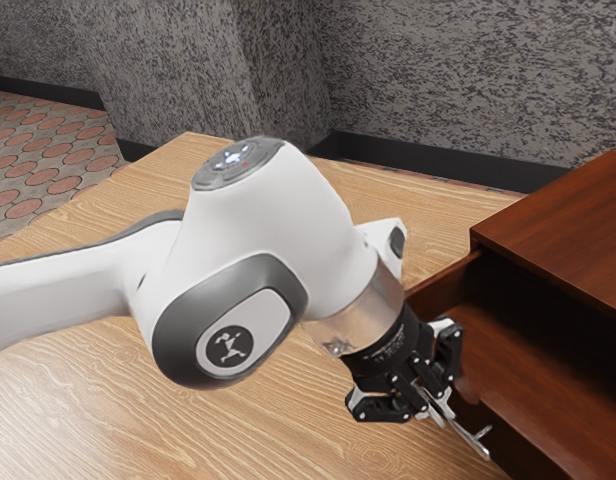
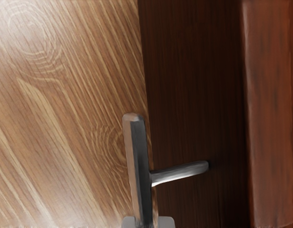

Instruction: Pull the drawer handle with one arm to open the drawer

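The dark red-brown drawer [image 1: 450, 283] stands pulled out of its cabinet [image 1: 573, 225] at the exterior view's right, and its dark inside [image 1: 548, 345] shows. A slim metal handle [image 1: 470, 432] juts from the drawer front toward the table. My black gripper [image 1: 440, 398] is at the handle, fingers closed on the bar from two sides. In the wrist view the handle bar [image 2: 137, 166] runs down under my hand, and its post [image 2: 182, 172] joins the drawer front [image 2: 194, 85].
The light wooden table [image 1: 118, 420] spreads to the exterior view's left and under my arm. Speckled grey walls [image 1: 468, 70] stand behind, and a patterned floor [image 1: 38, 140] lies beyond the table's far edge.
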`<state>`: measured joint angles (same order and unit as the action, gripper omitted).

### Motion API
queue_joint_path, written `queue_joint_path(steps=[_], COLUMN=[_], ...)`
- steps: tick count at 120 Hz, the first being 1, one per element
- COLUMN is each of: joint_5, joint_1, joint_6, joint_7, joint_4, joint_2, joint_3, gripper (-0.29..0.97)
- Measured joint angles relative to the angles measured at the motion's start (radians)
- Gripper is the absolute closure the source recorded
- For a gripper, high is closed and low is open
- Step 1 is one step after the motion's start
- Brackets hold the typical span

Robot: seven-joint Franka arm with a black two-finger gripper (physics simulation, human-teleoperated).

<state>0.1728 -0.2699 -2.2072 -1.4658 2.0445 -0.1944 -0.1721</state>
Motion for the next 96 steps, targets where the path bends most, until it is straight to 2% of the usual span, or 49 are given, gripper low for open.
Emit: queue_joint_path(steps=[96], joint_5=[0.013], joint_1=[-0.015], joint_6=[-0.022], joint_7=[0.000], joint_4=[0.120], joint_2=[-0.121], joint_3=[0.006], gripper=[0.78])
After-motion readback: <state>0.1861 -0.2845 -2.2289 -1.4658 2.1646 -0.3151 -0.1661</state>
